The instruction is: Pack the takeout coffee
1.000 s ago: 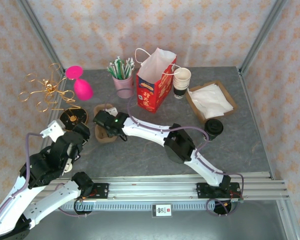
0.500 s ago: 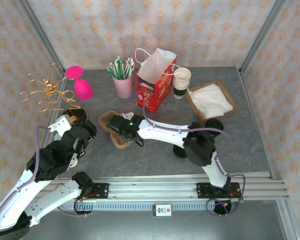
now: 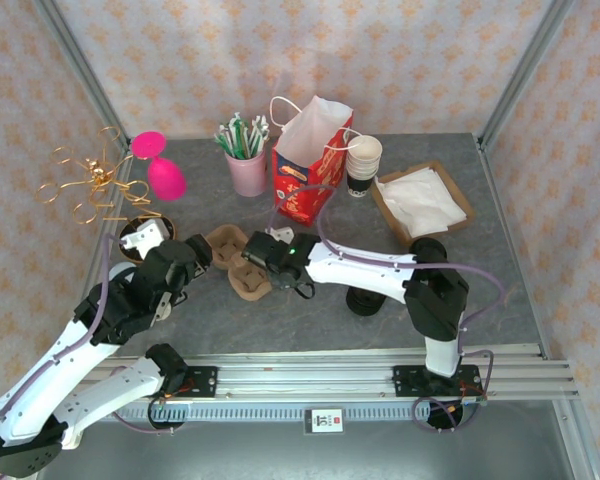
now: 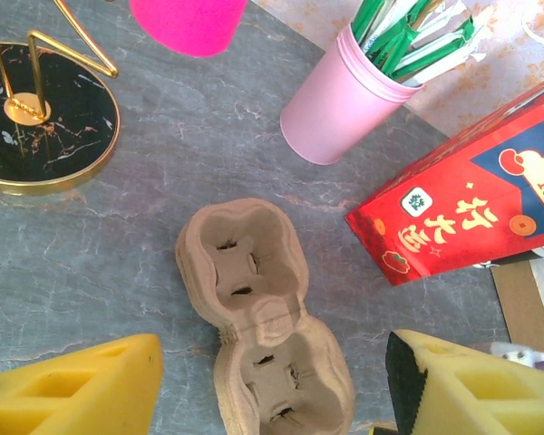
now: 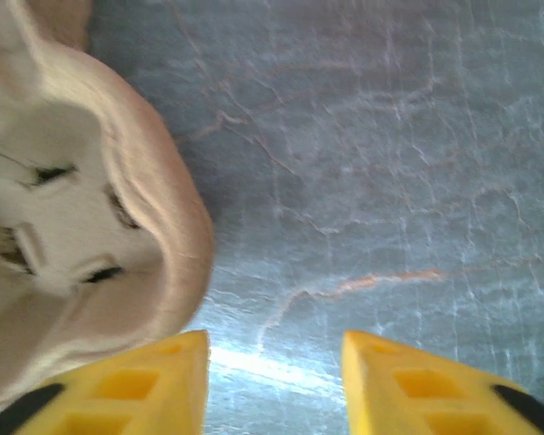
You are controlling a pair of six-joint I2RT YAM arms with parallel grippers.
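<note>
A brown cardboard two-cup carrier [image 3: 236,263] lies flat on the grey table, both cells empty. In the left wrist view the carrier [image 4: 254,308] sits between the yellow fingers [image 4: 72,388] of my left gripper [image 4: 272,390], which is open and not touching it. My right gripper [image 5: 276,381] is open over bare table, its left finger [image 5: 127,385] right beside the rim of the carrier [image 5: 72,199]. From above, the left gripper [image 3: 196,256] is at the carrier's left and the right gripper [image 3: 267,252] at its right. A black-lidded coffee cup [image 3: 427,247] stands to the right, partly behind the right arm.
A red paper bag [image 3: 308,172] stands open behind the carrier, also seen in the left wrist view [image 4: 471,208]. A pink cup of straws [image 3: 246,165], stacked paper cups [image 3: 362,165], a napkin tray [image 3: 421,201], a pink ornament [image 3: 162,168] and a gold stand [image 3: 106,188] ring the back and left.
The right gripper pulled the carrier to the right and nearer, closed on it, then moved clear of it. The left arm reached forward to the carrier's left side.
</note>
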